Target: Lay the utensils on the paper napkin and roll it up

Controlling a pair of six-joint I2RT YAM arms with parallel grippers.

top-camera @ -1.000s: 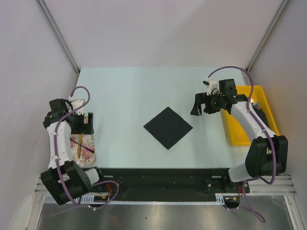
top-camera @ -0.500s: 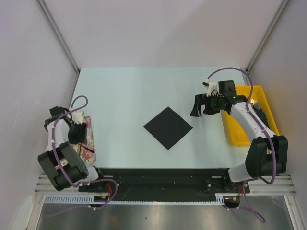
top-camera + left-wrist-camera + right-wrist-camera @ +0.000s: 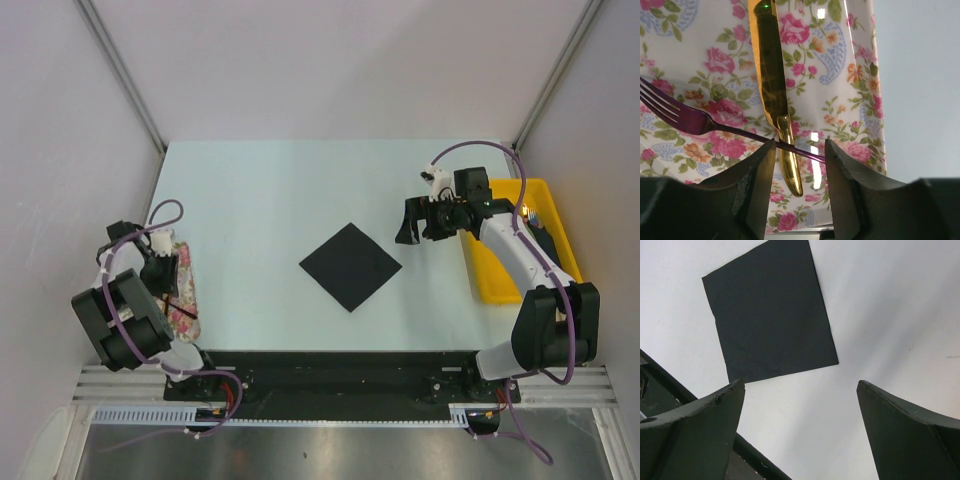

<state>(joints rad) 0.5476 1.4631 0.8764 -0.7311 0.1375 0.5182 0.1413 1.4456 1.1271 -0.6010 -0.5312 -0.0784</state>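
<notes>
Where the utensils lay: on a floral tray at the far left of the overhead view, well apart from the napkin.
Pieces: a gold knife ran top to bottom in the left wrist view. A dark purple fork had its tines at the left edge, and its thin handle crossed the knife's.
Left gripper: low over the tray, jaws about half apart. They straddled the knife's handle end and the fork's handle. A gap showed on each side of the knife, so nothing looked clamped.
Right gripper: jaws wide apart, empty, raised above the table.
Paper napkin: a flat black square, set like a diamond at the centre of the overhead view.
Handling, utensils: probably stiff, light, polished metal, slippery between pads. The crossing of the handles seemed the best hold, though the fork might pivot.
Handling, napkin: likely thin and limp, quick to slide or crease.
</notes>
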